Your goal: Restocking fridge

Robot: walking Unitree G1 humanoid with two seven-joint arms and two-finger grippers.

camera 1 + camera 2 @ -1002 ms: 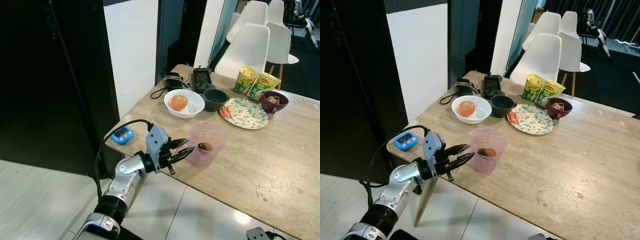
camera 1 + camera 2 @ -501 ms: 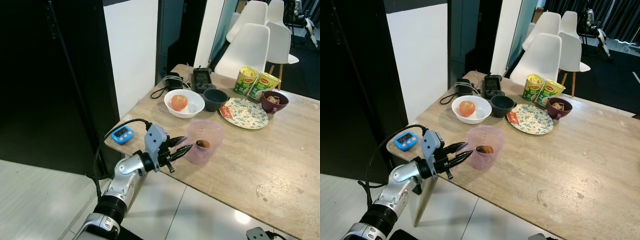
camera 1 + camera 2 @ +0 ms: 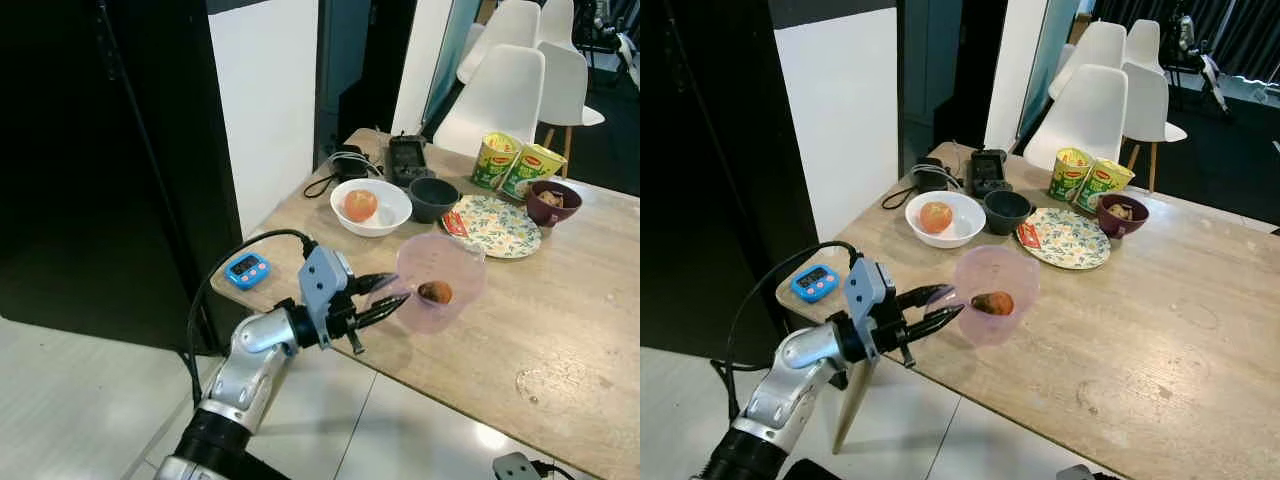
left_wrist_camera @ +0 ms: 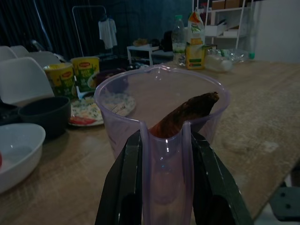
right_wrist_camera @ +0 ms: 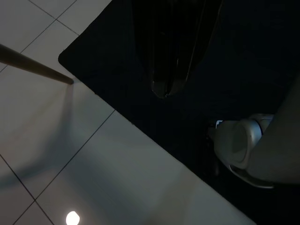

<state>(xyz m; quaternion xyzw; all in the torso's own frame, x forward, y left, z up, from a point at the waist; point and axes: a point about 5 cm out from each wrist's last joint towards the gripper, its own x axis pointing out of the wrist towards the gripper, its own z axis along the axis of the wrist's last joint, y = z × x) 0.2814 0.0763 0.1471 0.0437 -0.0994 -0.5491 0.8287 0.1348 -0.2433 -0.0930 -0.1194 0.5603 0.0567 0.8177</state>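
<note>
Clamping the handle of a translucent pink plastic measuring jug (image 3: 438, 293), the left pincer (image 3: 383, 299) reaches out over the near edge of the light wooden desk (image 3: 560, 330); in the left wrist view its two black fingers (image 4: 125, 187) press against either side of the handle strip. The jug is tilted and appears lifted off the desk surface, and a brown, elongated piece of food (image 3: 434, 292) (a small sweet potato, by the look of it) lies inside, leaning against the wall.

Just beside the arm, at the desk's near left corner, sits a small blue digital timer (image 3: 246, 268). Farther back stands a white ceramic bowl (image 3: 369, 208) holding a round red-orange fruit (image 3: 359, 204), and next to it a dark grey bowl (image 3: 433, 199). A flat floral-patterned plate (image 3: 497, 226) with a red sachet at its edge lies to the right of those, a maroon bowl (image 3: 552, 203) with some food in it beyond. Two yellow-green instant noodle cups (image 3: 513, 166) stand at the far edge, a black device (image 3: 407, 159) and tangled cables (image 3: 335, 170) near the far left corner. White moulded chairs (image 3: 507, 88) stand behind the desk.

The right pincer (image 5: 164, 70) hangs in shade above the tiled floor (image 5: 61, 140), its fingers drawn together.
</note>
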